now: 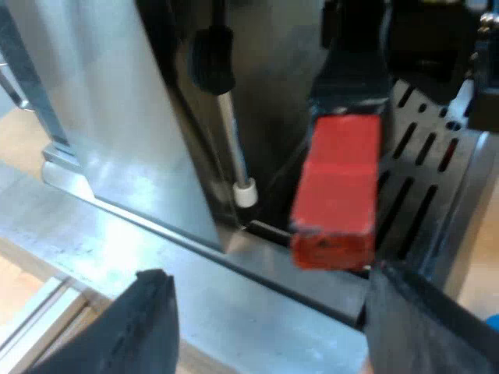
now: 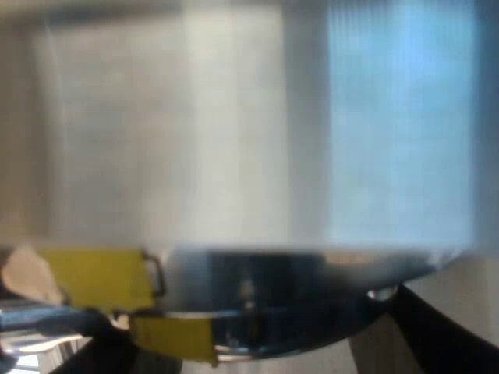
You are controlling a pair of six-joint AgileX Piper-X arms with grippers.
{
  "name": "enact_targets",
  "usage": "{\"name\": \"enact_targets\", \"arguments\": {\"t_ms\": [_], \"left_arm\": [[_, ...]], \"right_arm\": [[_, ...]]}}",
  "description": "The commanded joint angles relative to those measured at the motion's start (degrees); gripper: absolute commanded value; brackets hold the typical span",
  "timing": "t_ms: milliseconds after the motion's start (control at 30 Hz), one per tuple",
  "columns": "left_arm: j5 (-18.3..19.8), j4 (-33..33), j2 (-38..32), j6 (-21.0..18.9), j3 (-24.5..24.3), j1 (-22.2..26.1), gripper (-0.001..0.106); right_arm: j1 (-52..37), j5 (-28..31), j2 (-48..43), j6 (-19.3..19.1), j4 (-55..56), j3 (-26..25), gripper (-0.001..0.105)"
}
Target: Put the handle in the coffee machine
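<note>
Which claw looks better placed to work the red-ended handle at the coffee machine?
Probably the left claw: it is open just short of the handle's red end, which juts out at the espresso machine front, over the slotted tray. The right arm faces a shiny metal rim instead.

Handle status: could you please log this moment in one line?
handle red end: at machine front, above slotted tray | left gripper: open, close by, gripping nothing

Glare whitens steel on the espresso machine (image 1: 109, 132) in my left view, recess shadowed; my right view glows pale, backlit.
</note>
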Motion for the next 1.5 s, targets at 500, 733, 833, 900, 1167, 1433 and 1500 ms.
{"name": "enact_targets", "arguments": {"t_ms": [500,733,833,900,1167,1433,1500], "left_arm": [[0.4,6.0,-3.1,-0.7,-9.9,-1.3,0.0],[-10.2,-0.1,-2.2,-8.9,-10.6,-9.0,0.0],[-16.5,-0.1,-0.4,-9.6,-11.7,-12.4,0.0],[-19.7,-0.1,0.6,-9.6,-12.5,-13.8,0.0],[-23.6,7.1,2.8,-7.8,-16.2,-14.3,0.0],[-26.6,12.2,5.1,-4.3,-16.2,-14.3,0.0],[-26.5,14.2,5.5,-3.1,-16.2,-14.3,0.0]], "right_arm": [[-0.3,0.5,-0.5,-0.3,-3.7,-0.5,0.05],[-0.3,0.5,-0.5,-0.3,-4.7,-0.5,0.05],[-0.3,0.5,-0.5,-0.3,-4.7,-0.5,0.05],[-0.3,0.5,-0.5,-0.3,-4.7,-0.5,0.05],[-0.3,0.5,-0.5,-0.3,-4.7,-0.5,0.05],[-0.3,0.5,-0.5,-0.3,-4.7,-0.5,0.05],[-0.3,0.5,-0.5,-0.3,-4.7,-0.5,0.05]]}}
